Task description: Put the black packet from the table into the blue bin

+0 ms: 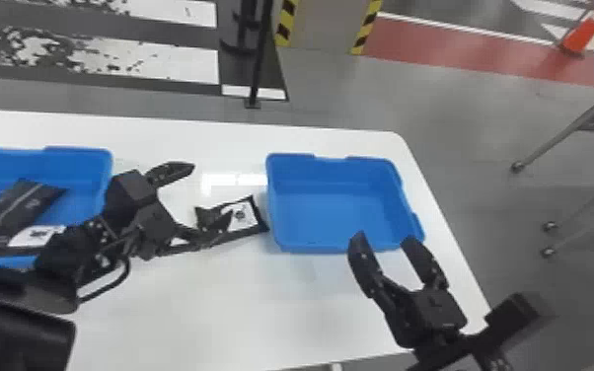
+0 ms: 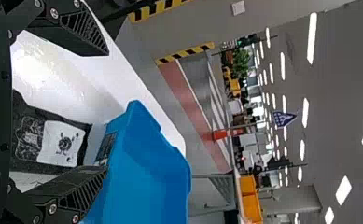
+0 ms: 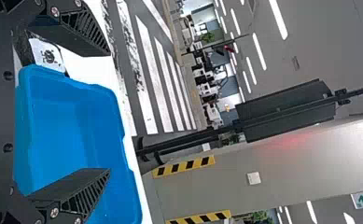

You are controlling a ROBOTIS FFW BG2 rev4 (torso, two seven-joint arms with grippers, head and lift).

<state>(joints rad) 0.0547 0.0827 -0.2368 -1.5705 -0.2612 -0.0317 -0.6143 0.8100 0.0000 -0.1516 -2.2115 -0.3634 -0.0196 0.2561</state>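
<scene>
Fingers (image 1: 171,172) gape (left gripper (image 1: 211,192)) near the black packet (image 1: 244,216).

Black packet (image 1: 242,216) (white-labelled) lies beside the blue bin (image 1: 333,212).

The head view looks forward and down; the closer wrist views face outward. All share the blue bin (image 1: 330,212), the head view's four o'clock.

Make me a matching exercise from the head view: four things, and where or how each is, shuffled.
1. Black packet
2. Left blue bin
3. Orange cone
4. Right gripper

A. Fingers apart
B. Holds dark packets
C. On the table, beside the right blue bin
D. On the floor

Pairs: 1-C, 2-B, 3-D, 4-A
</scene>
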